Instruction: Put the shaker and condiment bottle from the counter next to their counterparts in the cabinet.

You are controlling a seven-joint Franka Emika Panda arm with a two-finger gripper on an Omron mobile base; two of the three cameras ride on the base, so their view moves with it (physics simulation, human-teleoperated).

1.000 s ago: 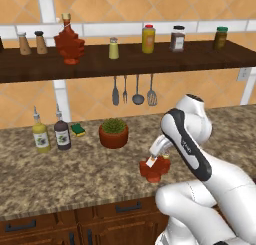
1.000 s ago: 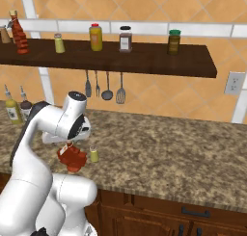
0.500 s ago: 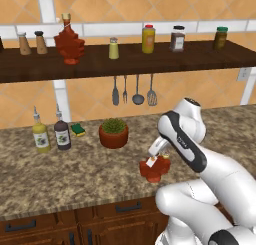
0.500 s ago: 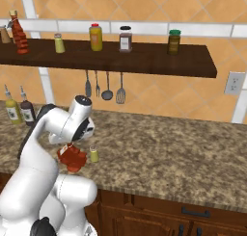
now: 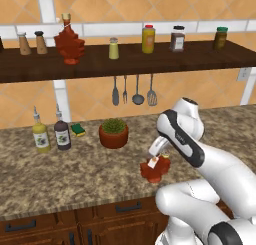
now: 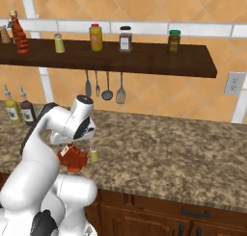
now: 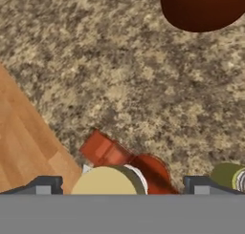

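Hovering directly over the condiment bottle, the gripper has its jaws spread wide, one fingertip on each side of the tan cork cap and nothing pinched yet. That bottle stands on the worktop near its front edge, with the shaker just beside it on the right. Its counterparts wait up on the cabinet: a matching red bottle toward the left and a small yellow-green shaker right of it. My worry is the grip itself: the leaf-shaped glass is uneven and the cork is narrow, so closing too high could let it slip or tip. A descent slightly off to the right could also knock the shaker over, since the two stand so close
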